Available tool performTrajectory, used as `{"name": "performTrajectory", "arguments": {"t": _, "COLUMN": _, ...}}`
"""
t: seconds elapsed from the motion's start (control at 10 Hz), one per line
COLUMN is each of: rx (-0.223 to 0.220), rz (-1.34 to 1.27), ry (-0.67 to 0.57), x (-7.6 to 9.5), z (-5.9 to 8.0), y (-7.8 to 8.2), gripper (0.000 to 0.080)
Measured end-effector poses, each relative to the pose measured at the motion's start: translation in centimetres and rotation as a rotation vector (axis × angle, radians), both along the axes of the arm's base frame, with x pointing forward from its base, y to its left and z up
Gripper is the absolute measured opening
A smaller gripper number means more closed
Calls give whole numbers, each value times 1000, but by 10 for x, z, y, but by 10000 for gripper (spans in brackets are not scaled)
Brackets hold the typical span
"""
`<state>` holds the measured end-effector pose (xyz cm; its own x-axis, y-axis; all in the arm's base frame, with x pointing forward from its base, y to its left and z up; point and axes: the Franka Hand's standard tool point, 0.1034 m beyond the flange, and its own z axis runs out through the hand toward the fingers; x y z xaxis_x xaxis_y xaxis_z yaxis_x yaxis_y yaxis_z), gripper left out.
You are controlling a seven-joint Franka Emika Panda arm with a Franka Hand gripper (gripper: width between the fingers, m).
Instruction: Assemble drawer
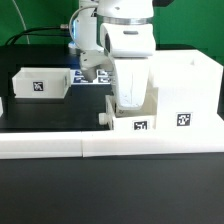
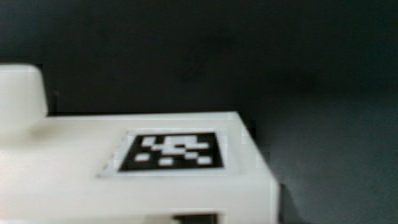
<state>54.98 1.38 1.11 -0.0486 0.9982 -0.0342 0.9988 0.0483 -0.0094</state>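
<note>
Assessing the assembly at this moment, we found the drawer unfinished: the second tray was only partly in the housing, and the first stood apart on the dark counter.

1. The housing stood at the exterior view's right, with one tag facing the camera. We saw the second tray partway into it from this side.
2. The first tray lay at the exterior view's left, well apart from the housing and from the arm. We judged it untouched.
3. The second tray sat partly in the housing, behind the long white bar and directly under the arm.

The fingers reached down inside the second tray, below its rim. The arm's own body hid the tips in the exterior view, so we could not tell whether they were spread, pressed together or pinching the tray wall. The wrist view showed a tagged white face close to the camera. It was probably the second tray, but the blur ruled out certainty.

We judged the step in hand to be the fitting of the second tray. Remaining work: seat that tray in the housing, then fetch and seat the first tray.
</note>
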Motion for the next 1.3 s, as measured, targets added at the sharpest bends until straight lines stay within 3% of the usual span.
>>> {"name": "performTrajectory", "arguments": {"t": 0.2, "rx": 0, "rz": -20, "ry": -2, "x": 0, "z": 1, "y": 2, "gripper": 372}}
{"name": "performTrajectory", "arguments": {"t": 0.3, "rx": 1, "rz": -21, "ry": -2, "x": 1, "z": 2, "y": 2, "gripper": 372}}
{"name": "performTrajectory", "arguments": {"t": 0.4, "rx": -1, "rz": -23, "ry": 2, "x": 1, "z": 4, "y": 2, "gripper": 547}}
{"name": "performTrajectory", "arguments": {"t": 0.5, "rx": -2, "rz": -24, "ry": -4, "x": 4, "z": 11, "y": 3, "gripper": 547}}
{"name": "performTrajectory", "arguments": {"t": 0.6, "rx": -5, "rz": -25, "ry": -4, "x": 5, "z": 18, "y": 2, "gripper": 631}}
{"name": "performTrajectory", "arguments": {"t": 0.9, "rx": -23, "rz": -33, "ry": 12, "x": 7, "z": 49, "y": -6, "gripper": 649}}
{"name": "performTrajectory", "arguments": {"t": 1.1, "rx": -32, "rz": -26, "ry": 3, "x": 10, "z": 63, "y": -23, "gripper": 649}}
{"name": "performTrajectory", "arguments": {"t": 1.3, "rx": -36, "rz": -4, "ry": 10, "x": 3, "z": 62, "y": -50, "gripper": 649}}
